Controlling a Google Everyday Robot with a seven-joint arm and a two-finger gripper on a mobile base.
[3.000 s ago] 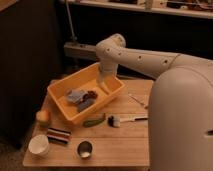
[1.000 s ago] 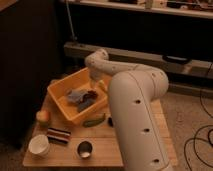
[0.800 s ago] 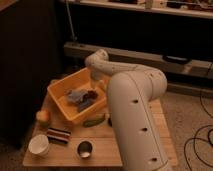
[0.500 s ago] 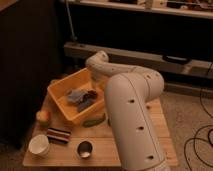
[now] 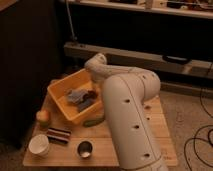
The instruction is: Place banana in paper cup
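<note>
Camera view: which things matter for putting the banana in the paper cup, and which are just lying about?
Job: paper cup, front left; banana, not made out; hand, hidden behind the arm, down in the yellow bin.
Lying about: metal cup; round orange fruit; dark green vegetable; dark striped flat item.

On the counter [image 5: 156, 119]: one yellow bin [image 5: 61, 104], one paper cup [image 5: 39, 145], one metal cup [image 5: 85, 149], one round orange fruit [image 5: 42, 117], one green vegetable [image 5: 93, 121], one striped block [image 5: 59, 135]. One arm [image 5: 130, 115], its gripper hidden behind it.

Arm [image 5: 131, 115]: thick white link rising from lower right, leaning left.
Elbow [image 5: 98, 67]: bent over, turned downward.
Hand: hidden behind the arm.
</note>
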